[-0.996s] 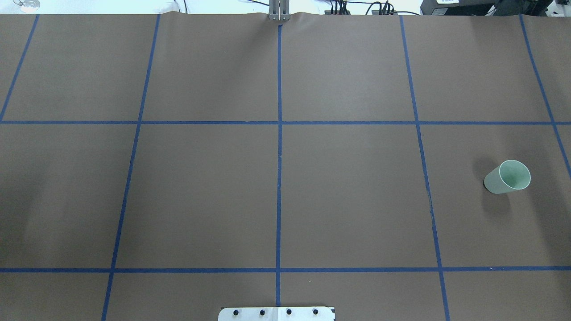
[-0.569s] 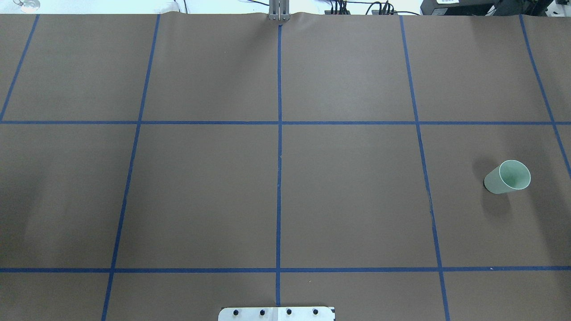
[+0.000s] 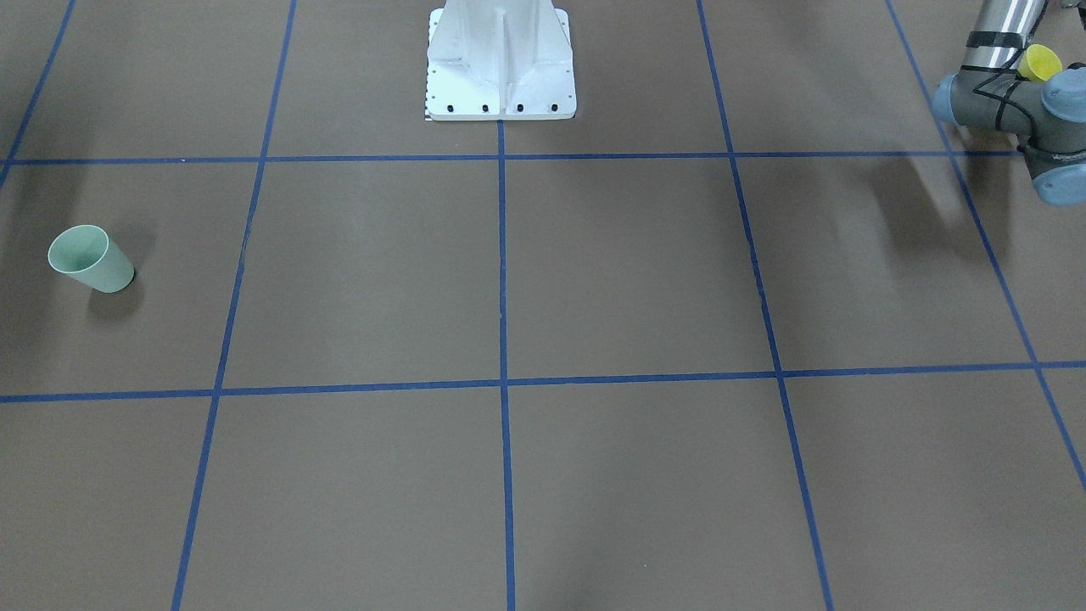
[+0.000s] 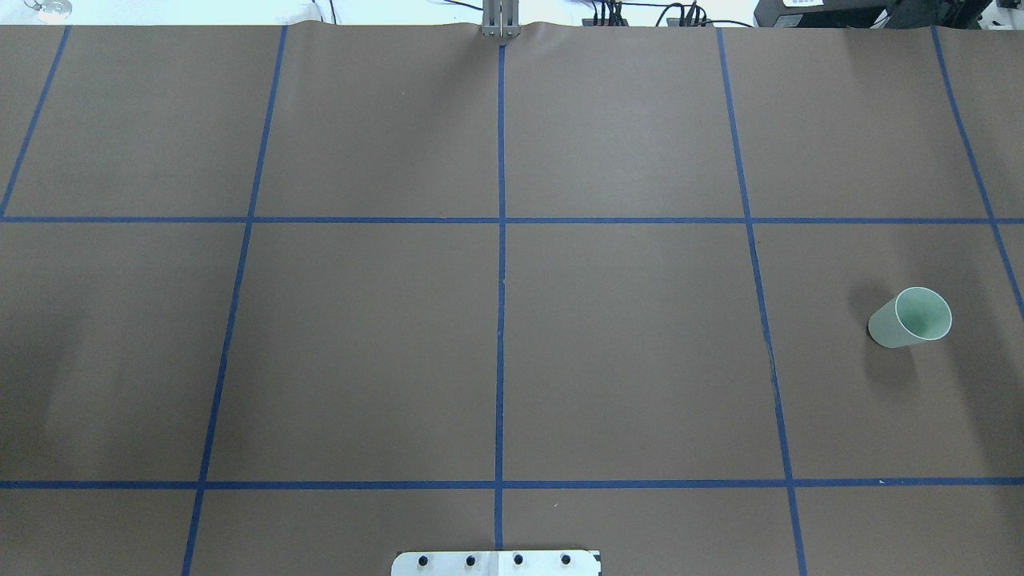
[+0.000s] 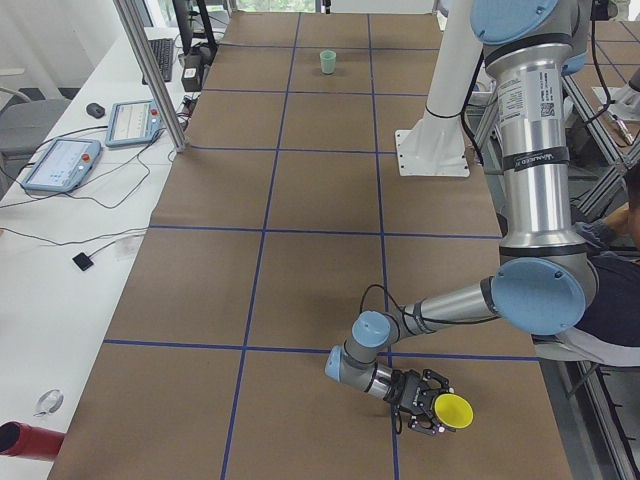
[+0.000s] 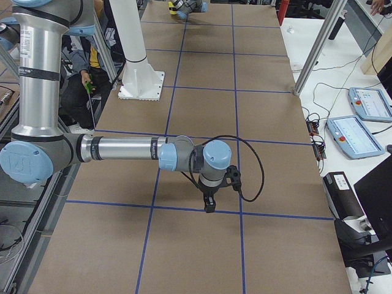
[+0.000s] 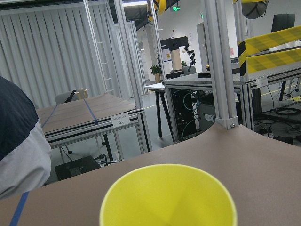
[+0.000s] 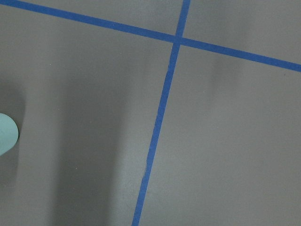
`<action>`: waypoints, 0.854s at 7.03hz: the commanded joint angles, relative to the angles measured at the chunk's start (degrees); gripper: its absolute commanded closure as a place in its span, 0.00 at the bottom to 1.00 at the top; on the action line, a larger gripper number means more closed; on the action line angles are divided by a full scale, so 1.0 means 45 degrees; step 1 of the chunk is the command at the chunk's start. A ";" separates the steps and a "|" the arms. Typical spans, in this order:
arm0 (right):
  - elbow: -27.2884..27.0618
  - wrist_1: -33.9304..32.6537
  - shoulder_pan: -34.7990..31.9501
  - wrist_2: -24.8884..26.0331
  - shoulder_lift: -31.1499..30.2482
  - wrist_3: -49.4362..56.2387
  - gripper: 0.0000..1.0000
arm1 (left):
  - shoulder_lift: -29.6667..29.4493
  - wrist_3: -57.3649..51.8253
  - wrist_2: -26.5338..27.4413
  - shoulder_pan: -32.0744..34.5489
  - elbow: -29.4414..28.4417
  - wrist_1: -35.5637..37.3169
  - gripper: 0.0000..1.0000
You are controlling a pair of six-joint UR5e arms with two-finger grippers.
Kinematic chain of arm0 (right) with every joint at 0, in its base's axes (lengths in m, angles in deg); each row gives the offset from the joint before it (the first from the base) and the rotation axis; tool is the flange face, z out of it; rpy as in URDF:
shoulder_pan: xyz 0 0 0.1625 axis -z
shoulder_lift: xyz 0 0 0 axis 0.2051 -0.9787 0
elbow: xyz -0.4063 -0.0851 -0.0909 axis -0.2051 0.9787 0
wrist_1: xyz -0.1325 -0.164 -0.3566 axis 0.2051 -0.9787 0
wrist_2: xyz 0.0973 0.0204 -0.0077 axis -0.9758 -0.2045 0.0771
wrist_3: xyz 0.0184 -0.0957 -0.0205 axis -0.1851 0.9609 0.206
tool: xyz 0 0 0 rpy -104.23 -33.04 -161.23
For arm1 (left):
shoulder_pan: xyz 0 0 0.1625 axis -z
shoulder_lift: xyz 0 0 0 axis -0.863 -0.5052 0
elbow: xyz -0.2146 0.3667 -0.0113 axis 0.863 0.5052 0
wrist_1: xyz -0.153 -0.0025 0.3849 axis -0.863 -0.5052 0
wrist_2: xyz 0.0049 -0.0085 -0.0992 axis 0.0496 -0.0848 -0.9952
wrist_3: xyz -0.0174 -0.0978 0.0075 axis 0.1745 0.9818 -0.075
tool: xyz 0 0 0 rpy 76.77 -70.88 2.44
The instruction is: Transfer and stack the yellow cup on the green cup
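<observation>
The yellow cup (image 5: 453, 411) stands upright near the table's edge on my left side. My left gripper (image 5: 430, 403) lies level beside it with its fingers on either side. The cup's rim fills the bottom of the left wrist view (image 7: 167, 197), and the cup peeks out behind the arm in the front-facing view (image 3: 1038, 61). That gripper is partly closed on the yellow cup. The green cup (image 4: 909, 318) stands upright and alone on my right side (image 3: 90, 259). My right gripper (image 6: 209, 206) points down over the table's right side, near the green cup. It is open.
The brown table cover (image 4: 360, 344) carries a grid of blue tape lines. The white robot base (image 3: 501, 59) stands at the table's near edge. The green cup's edge shows at the left of the right wrist view (image 8: 5, 134). A person (image 5: 615, 300) sits beside the left arm.
</observation>
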 commanded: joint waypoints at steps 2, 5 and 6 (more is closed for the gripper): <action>0.0002 0.0013 0.0054 -0.0015 0.0018 -0.0013 0.00 | 0.0540 -0.0677 0.1974 0.0073 0.0375 0.0010 0.76; -0.0017 0.0071 0.0054 -0.0073 0.0115 0.0026 0.00 | 0.0796 -0.0717 0.5603 0.0268 0.0357 -0.0960 0.76; 0.0002 0.0381 0.0054 -0.0074 0.0115 0.0026 0.00 | 0.0989 -0.0717 0.7123 0.0617 0.0357 -0.1779 0.76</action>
